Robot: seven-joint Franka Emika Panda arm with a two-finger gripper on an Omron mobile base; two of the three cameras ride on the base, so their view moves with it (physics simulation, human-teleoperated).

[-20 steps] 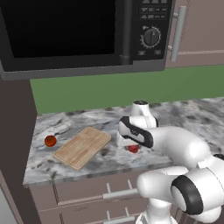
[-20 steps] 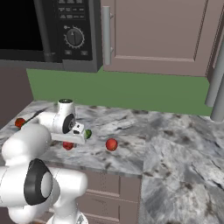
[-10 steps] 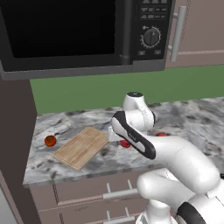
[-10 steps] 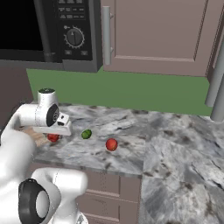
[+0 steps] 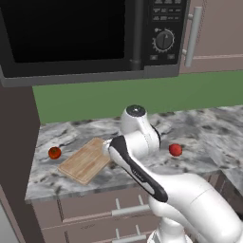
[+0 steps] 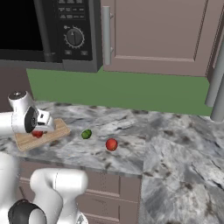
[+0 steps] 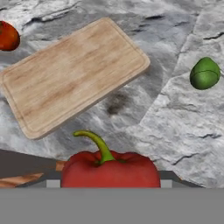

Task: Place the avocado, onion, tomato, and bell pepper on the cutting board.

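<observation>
Between the closed fingers of the gripper (image 6: 38, 132) sits the red bell pepper (image 7: 110, 168), stem up; the cutting board (image 7: 72, 74) lies just ahead and below it, long axis slanting; the avocado (image 7: 204, 73) rests apart on the counter (image 6: 175, 153).

Rendered home kitchen: black microwave (image 5: 90, 38) with dial over a green backsplash (image 6: 131, 89), grey marble countertop (image 6: 175, 148), brown cabinets (image 6: 153, 35) (drawers below), wooden cutting board (image 7: 72, 74) with vegetables around.
</observation>
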